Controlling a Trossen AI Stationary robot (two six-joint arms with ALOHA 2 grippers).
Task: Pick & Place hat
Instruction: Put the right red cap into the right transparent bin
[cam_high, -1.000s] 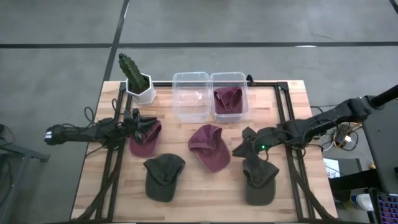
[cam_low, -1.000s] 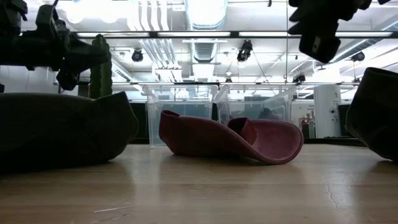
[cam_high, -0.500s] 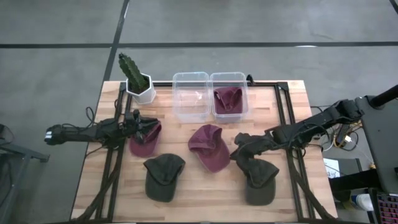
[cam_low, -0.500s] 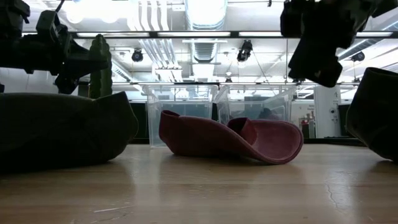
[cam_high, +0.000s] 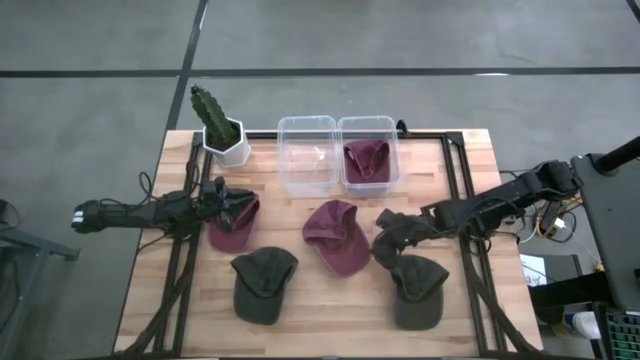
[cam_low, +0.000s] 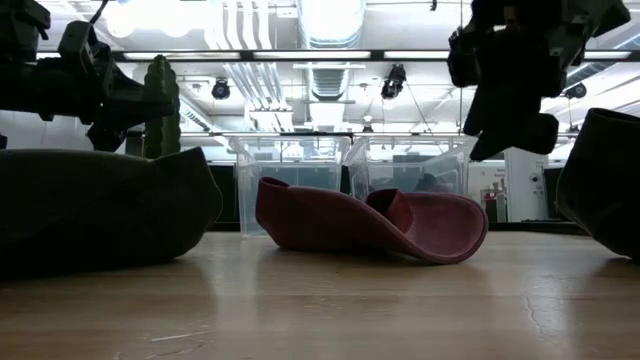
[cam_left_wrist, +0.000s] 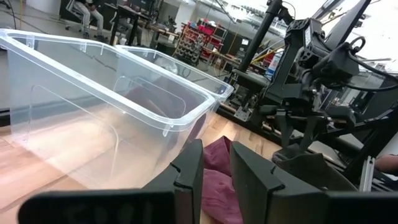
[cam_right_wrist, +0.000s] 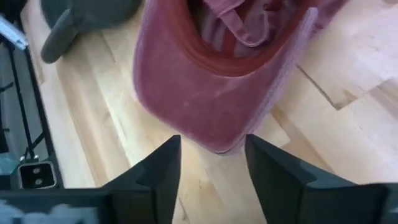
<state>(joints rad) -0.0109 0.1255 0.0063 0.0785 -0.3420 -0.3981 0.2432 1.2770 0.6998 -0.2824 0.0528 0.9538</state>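
Observation:
A maroon hat (cam_high: 335, 237) lies upside down in the middle of the table, its hollow facing up (cam_right_wrist: 211, 93) (cam_low: 370, 222). My right gripper (cam_high: 381, 245) (cam_right_wrist: 211, 146) hangs open just above that hat's right edge, tipped down toward it and touching nothing (cam_low: 505, 120). A second maroon hat (cam_high: 232, 232) lies at the left. My left gripper (cam_high: 238, 208) (cam_left_wrist: 214, 152) waits over it with a narrow gap between its fingers, and maroon cloth (cam_left_wrist: 217, 190) shows beyond them. A third maroon hat (cam_high: 366, 160) lies in the right bin.
Two clear bins (cam_high: 306, 122) (cam_high: 368, 120) stand at the far edge, the left one holding nothing. A potted cactus (cam_high: 222, 135) is at the far left corner. Two green hats (cam_high: 262, 285) (cam_high: 418, 292) lie near the front edge. Black rails (cam_high: 455, 200) run along both table sides.
My right gripper has come down and moved a little toward the table's left, toward the middle maroon hat, tipping its fingers further downward. The hats have stayed where they were.

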